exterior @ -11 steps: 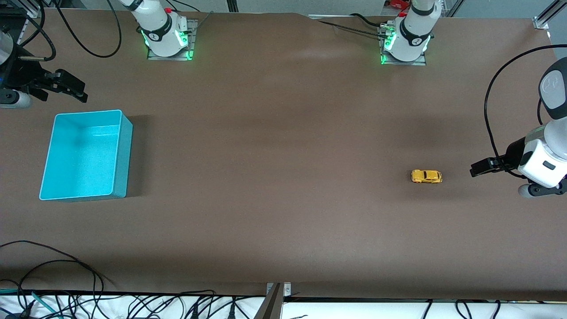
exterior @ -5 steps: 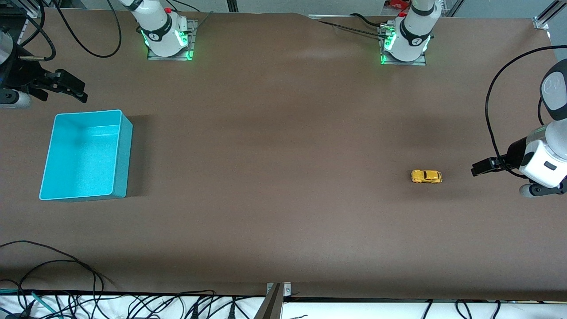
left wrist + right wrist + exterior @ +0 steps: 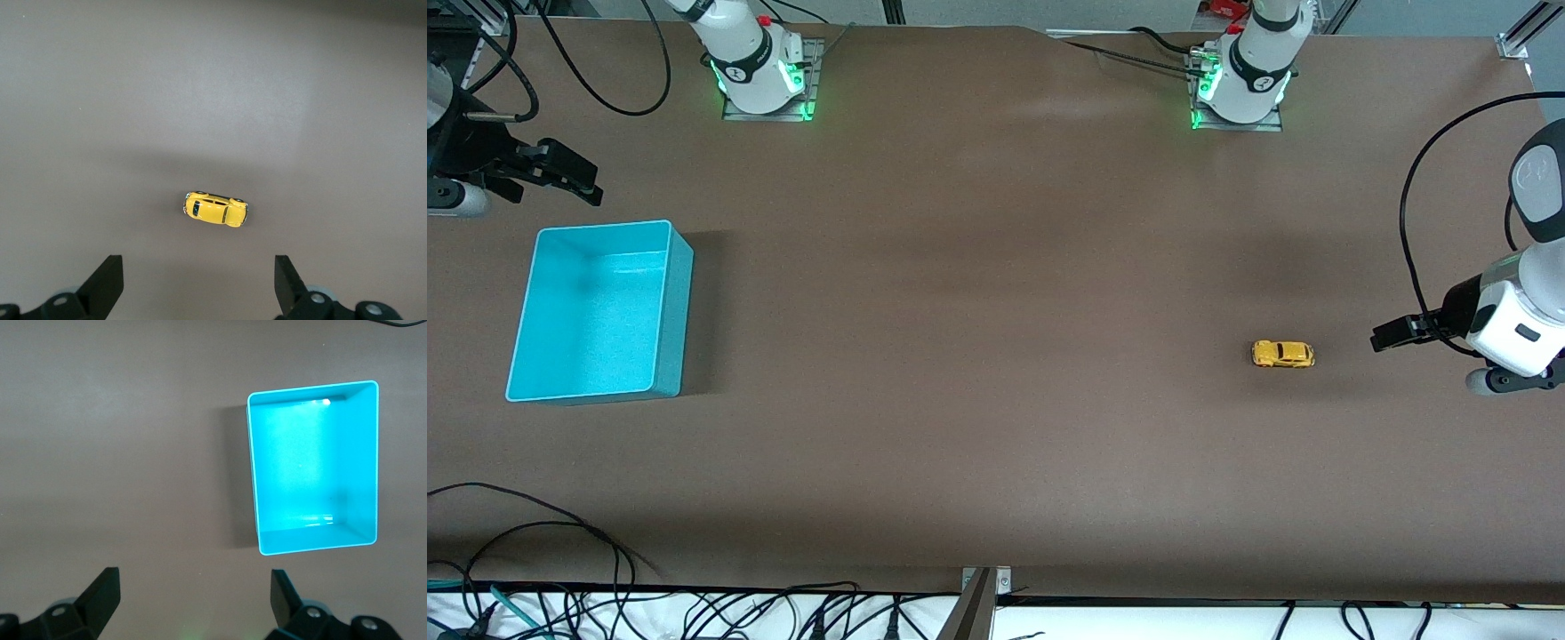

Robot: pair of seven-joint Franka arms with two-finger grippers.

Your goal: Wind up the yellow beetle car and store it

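Observation:
The yellow beetle car (image 3: 1282, 354) stands on its wheels on the brown table, toward the left arm's end. My left gripper (image 3: 1392, 336) hangs in the air beside it, open and holding nothing. In the left wrist view the yellow beetle car (image 3: 215, 209) lies ahead of the left gripper (image 3: 198, 285), apart from both fingers. My right gripper (image 3: 574, 178) waits open over the table at the right arm's end, close to the teal bin (image 3: 677, 302). The right wrist view shows the right gripper (image 3: 194, 597) with bare table between its fingers and the teal bin (image 3: 253, 480) off to one side.
The teal bin holds nothing and stands on the table toward the right arm's end. Both arm bases (image 3: 760, 71) (image 3: 1240, 84) stand at the table's edge farthest from the front camera. Loose cables (image 3: 543, 551) lie along the nearest edge.
The left arm's hand has drifted a few pixels; the car, the bin and the right arm have not moved.

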